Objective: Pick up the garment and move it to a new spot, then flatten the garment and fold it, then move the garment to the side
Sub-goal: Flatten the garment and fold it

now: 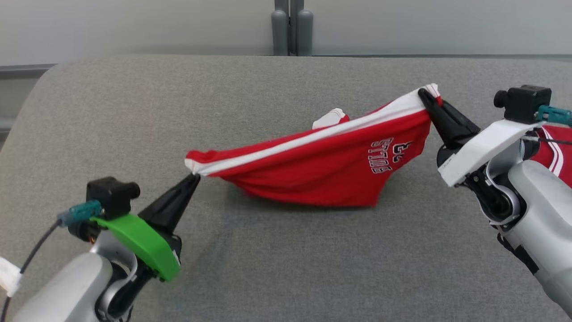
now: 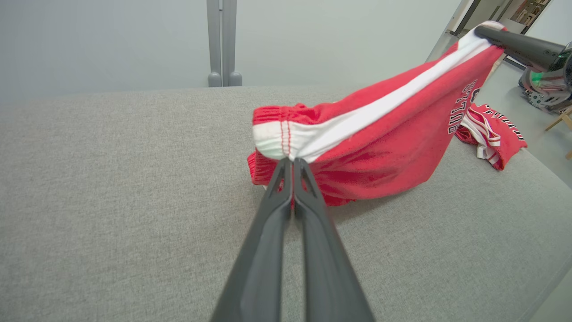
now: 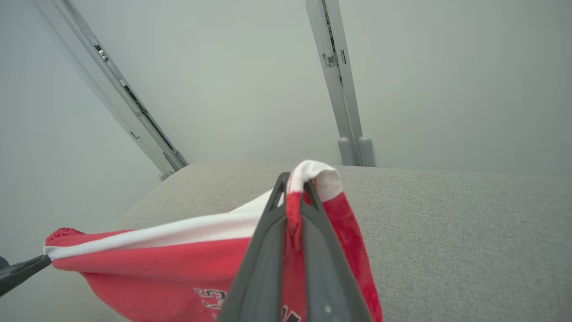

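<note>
The garment (image 1: 321, 165) is a pair of red shorts with a white side stripe and lettering, stretched between both grippers above the grey surface, its lower part sagging toward it. My left gripper (image 1: 195, 177) is shut on the waistband corner at the left end (image 2: 291, 160). My right gripper (image 1: 423, 94) is shut on the white-trimmed corner at the upper right, higher than the left. In the right wrist view the cloth (image 3: 178, 250) is pinched between the fingers of the right gripper (image 3: 295, 183). The left wrist view shows the shorts (image 2: 380, 143) hanging rightward to the right fingers (image 2: 518, 42).
The grey cushioned surface (image 1: 286, 268) spreads wide around the shorts. A second red garment (image 2: 491, 132) lies at its right edge, behind my right arm (image 1: 556, 154). A grey post (image 1: 291, 29) stands against the wall behind the far edge.
</note>
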Motion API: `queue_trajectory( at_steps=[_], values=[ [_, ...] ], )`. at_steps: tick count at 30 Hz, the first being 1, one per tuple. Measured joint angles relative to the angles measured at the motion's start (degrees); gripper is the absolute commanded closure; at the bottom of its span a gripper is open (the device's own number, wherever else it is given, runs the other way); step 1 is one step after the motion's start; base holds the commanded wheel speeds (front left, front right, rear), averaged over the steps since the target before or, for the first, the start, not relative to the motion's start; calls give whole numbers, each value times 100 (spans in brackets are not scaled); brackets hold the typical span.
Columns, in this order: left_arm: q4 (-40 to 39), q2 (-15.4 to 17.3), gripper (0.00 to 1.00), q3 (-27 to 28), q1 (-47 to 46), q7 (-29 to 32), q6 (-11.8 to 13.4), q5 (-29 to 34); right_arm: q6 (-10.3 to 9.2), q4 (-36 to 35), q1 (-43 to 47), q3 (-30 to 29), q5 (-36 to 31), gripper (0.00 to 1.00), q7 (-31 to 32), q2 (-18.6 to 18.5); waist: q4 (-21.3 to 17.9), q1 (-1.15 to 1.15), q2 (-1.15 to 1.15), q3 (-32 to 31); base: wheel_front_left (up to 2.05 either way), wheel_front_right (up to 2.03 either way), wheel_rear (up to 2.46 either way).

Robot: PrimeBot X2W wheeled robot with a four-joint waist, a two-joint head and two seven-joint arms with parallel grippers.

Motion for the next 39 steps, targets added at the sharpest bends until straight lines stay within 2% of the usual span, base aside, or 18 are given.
queue_trajectory(
  at_steps=[6, 15, 20, 27, 34, 37, 39],
  values=[
    [171, 29, 100, 167, -1075, 402, 0, 141, 0, 124, -661, -21, -179, 100, -412, 89, -175, 0, 0, 325, 0, 0, 0],
    [1378, -289, 100, 248, -3493, 875, -198, 347, -1, 684, -2640, 32, -254, 100, -544, 409, -359, 0, 0, 1064, 0, 0, 0],
    [2017, -379, 100, 310, -4771, 782, -232, 509, -1, 1137, -3849, -42, -48, 100, -694, 753, -472, 0, 0, 1517, 0, 0, 0],
    [2711, -549, 100, 171, -6242, 577, -258, 565, -1, 1623, -5267, 14, 3, 100, -829, 899, -616, 0, 0, 2094, 0, 0, 0],
    [3233, -556, 100, -163, -6827, 380, -259, 261, -1, 1753, -5963, 327, -43, 100, -895, 875, -718, 1, 0, 2438, 0, 0, 0],
    [3306, -553, 100, -392, -6773, 270, -267, 120, -1, 1738, -5894, 594, -24, 100, -902, 831, -751, 1, 0, 2460, 0, 0, 0],
    [3297, -497, 100, -646, -6497, 151, -268, -82, -1, 1627, -5510, 828, 53, 100, -920, 672, -764, 1, 0, 2386, 0, 0, 0]
  ],
)
